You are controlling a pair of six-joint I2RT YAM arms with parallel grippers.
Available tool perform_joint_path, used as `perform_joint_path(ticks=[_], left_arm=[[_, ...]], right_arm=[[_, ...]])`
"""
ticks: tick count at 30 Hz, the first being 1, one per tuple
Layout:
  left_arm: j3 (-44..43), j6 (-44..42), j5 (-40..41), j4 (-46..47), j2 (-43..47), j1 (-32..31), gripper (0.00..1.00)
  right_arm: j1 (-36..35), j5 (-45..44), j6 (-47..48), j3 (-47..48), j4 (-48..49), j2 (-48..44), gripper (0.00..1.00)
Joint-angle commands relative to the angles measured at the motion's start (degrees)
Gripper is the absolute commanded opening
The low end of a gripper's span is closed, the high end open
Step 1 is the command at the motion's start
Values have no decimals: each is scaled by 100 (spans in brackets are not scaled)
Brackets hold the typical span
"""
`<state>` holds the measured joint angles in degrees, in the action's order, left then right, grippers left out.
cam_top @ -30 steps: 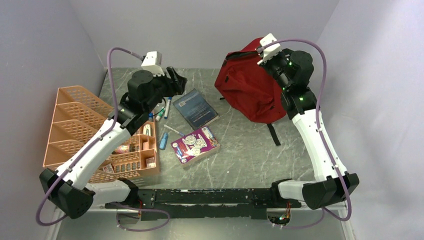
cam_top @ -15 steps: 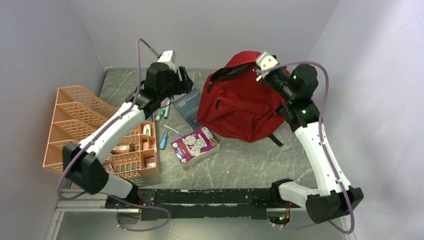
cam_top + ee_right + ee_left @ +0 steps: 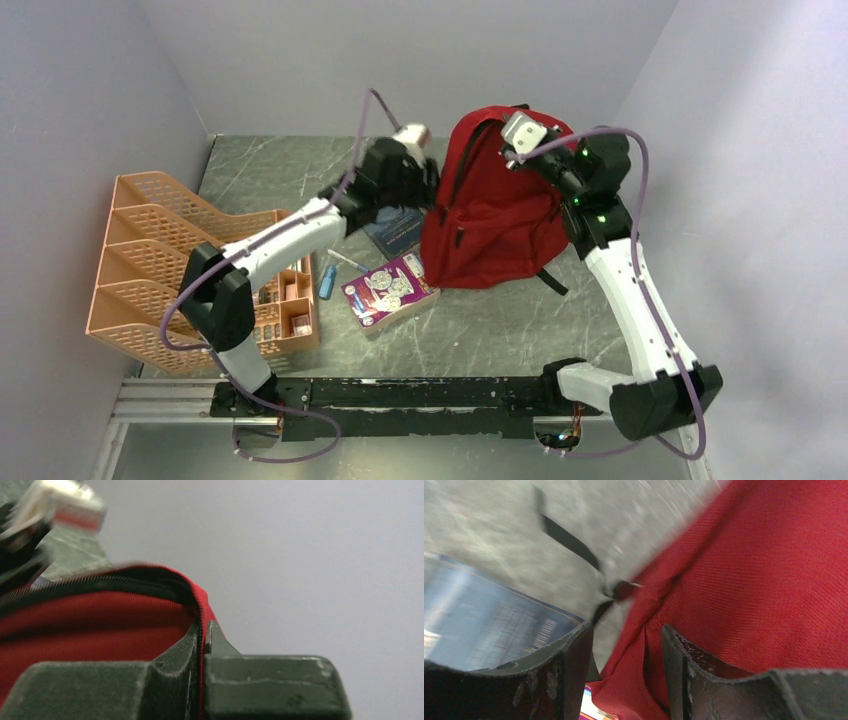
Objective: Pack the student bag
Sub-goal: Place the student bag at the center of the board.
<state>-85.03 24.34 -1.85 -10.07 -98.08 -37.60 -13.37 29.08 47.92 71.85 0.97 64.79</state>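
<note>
Grey walls (image 3: 400,60) frame the upright red student bag (image 3: 500,230) with black zippers.

Blocked at centre rear by student bag (image 3: 500,215), hung upright from right gripper (image 3: 204,630) clamped on its top edge. Crowded on bag's left flank: left gripper (image 3: 624,652), jaws apart, close against red fabric; blue book (image 3: 398,232) and purple box (image 3: 390,290) just below. Walled along left side by orange organiser (image 3: 160,250), markers (image 3: 328,282) loose beside it. Passable over bare table (image 3: 480,335) in front of bag and at rear left corner.
</note>
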Motion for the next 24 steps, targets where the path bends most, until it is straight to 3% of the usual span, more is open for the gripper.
perform_joint_path(ticks=[1, 5, 9, 11, 15, 19, 24], left_arm=[[822, 6, -314, 753, 403, -965, 57], [1292, 199, -216, 962, 482, -1300, 57], [1411, 243, -43, 1026, 349, -1652, 55], [1728, 429, 151, 837, 446, -1697, 54], [2753, 748, 416, 712, 790, -1698, 53], [3606, 1077, 768, 279, 1331, -1698, 51], [4207, 1399, 1380, -703, 2450, -1698, 53]], right_arm=[[62, 105, -250, 537, 579, 544, 2], [64, 623, -445, 688, 605, 1104, 11], [66, 1483, -608, 789, 44, 1580, 31], [67, 1648, -884, 474, -2, 1583, 45], [62, 1617, -1673, -414, 152, 1425, 57], [30, 1284, -2678, -1200, 371, 1146, 66], [-168, -579, -4985, -1981, 1108, 443, 67]])
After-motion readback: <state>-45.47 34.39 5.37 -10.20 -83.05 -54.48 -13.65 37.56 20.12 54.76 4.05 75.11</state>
